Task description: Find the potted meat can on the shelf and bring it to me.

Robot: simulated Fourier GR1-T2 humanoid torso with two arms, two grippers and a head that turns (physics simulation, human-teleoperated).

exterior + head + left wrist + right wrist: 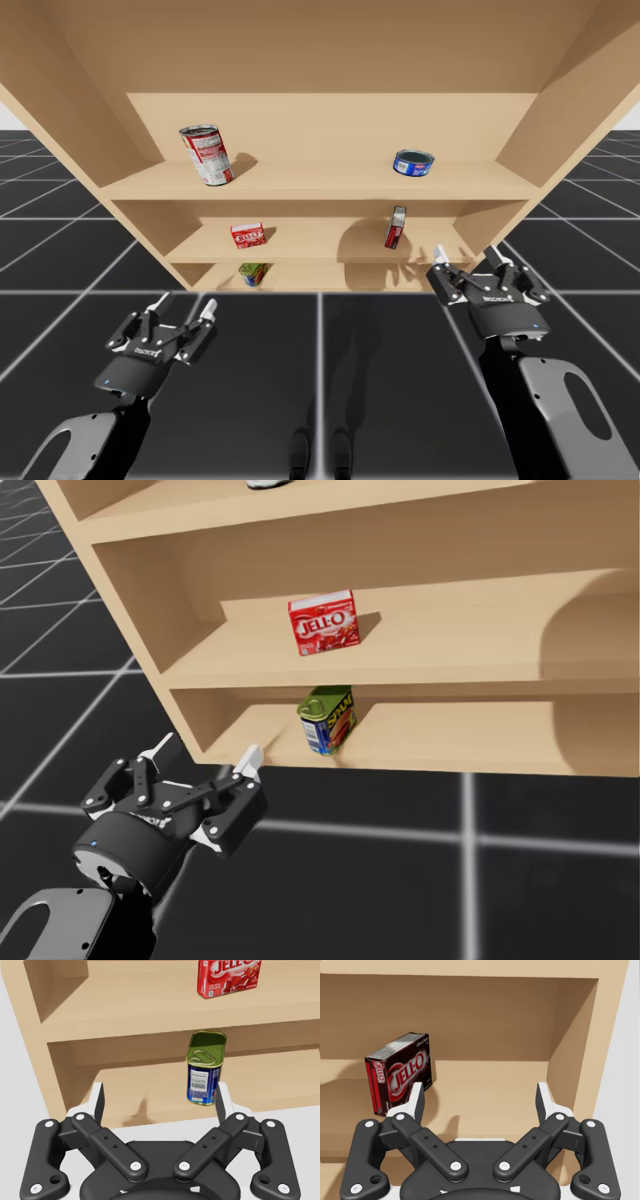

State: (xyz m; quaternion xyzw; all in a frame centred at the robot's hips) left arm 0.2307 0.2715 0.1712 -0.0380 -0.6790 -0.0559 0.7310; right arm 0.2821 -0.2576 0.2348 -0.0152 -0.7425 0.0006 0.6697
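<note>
Left claw (pixel 160 1098) released, short of potted meat can (pixel 204 1067) on bottom shelf (pixel 280 1085). Can sits off-centre; a finger may topple it. Right claw (pixel 480 1098) released.

A red can (pixel 207 154) and flat blue can (pixel 414 162) are borne on the shelf's (pixel 320 180) top board, a red box (pixel 248 235) and dark box (pixel 396 227) on the middle, a blue rectangular can (pixel 253 273) lowest.

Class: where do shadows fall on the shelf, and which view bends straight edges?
High view: the shelf has side walls splaying outward, a wide-angle stretch, and a rounded shadow darkens the wall beside the dark box. Head view: the red box and potted meat can each throw a soft shadow rightwards. Right wrist view: a finger-shaped shadow lies ahead of my right hand.
</note>
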